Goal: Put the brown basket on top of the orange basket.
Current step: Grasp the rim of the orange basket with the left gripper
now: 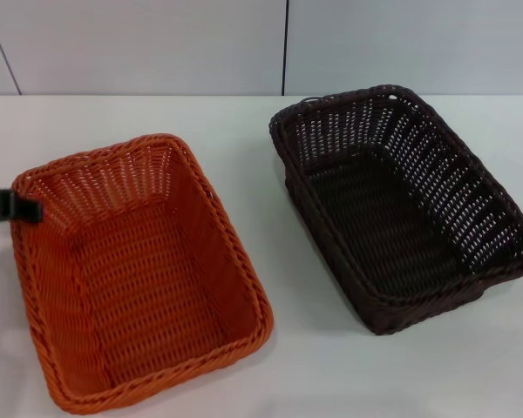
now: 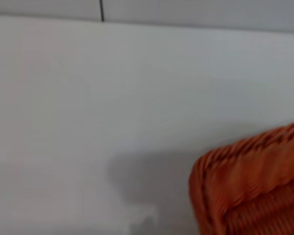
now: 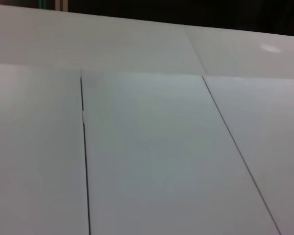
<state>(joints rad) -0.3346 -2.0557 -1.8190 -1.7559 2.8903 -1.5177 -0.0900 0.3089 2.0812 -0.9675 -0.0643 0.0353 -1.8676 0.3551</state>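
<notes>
Nearest the head camera, the orange basket (image 1: 139, 279) fills the lower left of the frame, standing upright on the white table (image 1: 314, 366) with its open mouth up and nothing inside; its braided rim runs from the bottom edge up to well above mid-height. At its upper-left corner, on the far left edge of the frame, a black piece of the left gripper (image 1: 9, 207) reaches in and sits right against the rim; whether its fingers are spread or closed on the weave cannot be told. In the left wrist view one corner of the orange basket (image 2: 250, 181) shows in the lower right, with bare table (image 2: 112, 98) beyond it and a soft shadow beside the corner. Farther back and to the right in the head view, the brown basket (image 1: 401, 209) stands upright on the table, also with nothing inside, angled so one corner points toward the upper middle of the frame. A strip of bare table separates the two baskets; they do not touch. Behind the table, pale wall panels (image 1: 157, 43) meet at dark seams. The right wrist view shows such panels (image 3: 147, 156) with a dark background above them, and the right gripper appears in no view.
</notes>
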